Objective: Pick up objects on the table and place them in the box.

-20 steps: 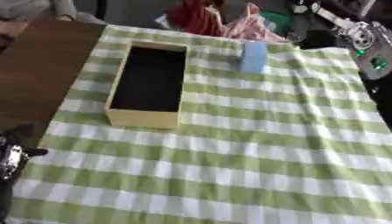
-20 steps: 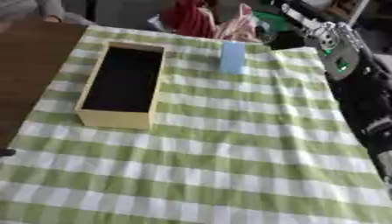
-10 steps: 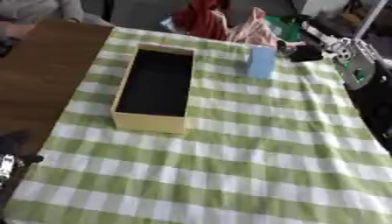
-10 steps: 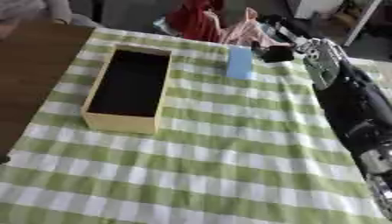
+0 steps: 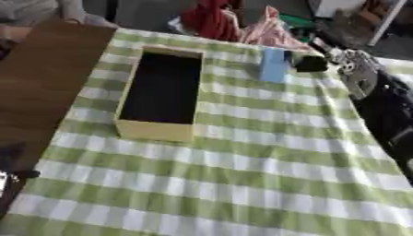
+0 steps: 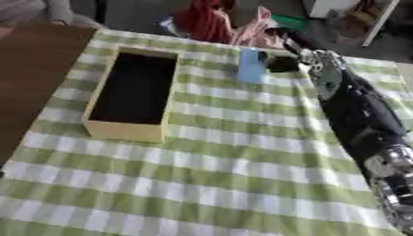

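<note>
On the table (image 5: 242, 184), on a green and white checked cloth (image 6: 226, 175), the box (image 5: 161, 92) lies toward the far left part, its long sides running away from the robot. It is pale yellow outside and black inside, open at the top, and nothing can be made out in it. Left of the cloth a strip of bare brown tabletop shows along the table's left edge.

Near the far edge of the cloth, to the right of the box and well apart from it, a light blue block (image 5: 274, 65) stands upright. It is the only loose thing visible on the cloth.

From the right side the robot's right arm (image 6: 359, 120) stretches across the cloth toward the far edge, black with silver joints. Its right hand (image 6: 284, 62) is just beside the blue block, on the block's right side. Dark fingers (image 5: 310, 63) appear to reach up to the block's right face, but whether they touch it or curl round it cannot be told; the hand is too blurred to say if it is wide or narrow.

At the lower left corner, off the cloth's near left edge, a dark bit of the left hand (image 5: 9, 173) shows; its fingers cannot be made out.

Beyond the far edge of the table lie red and pink clothes (image 5: 234, 25).
</note>
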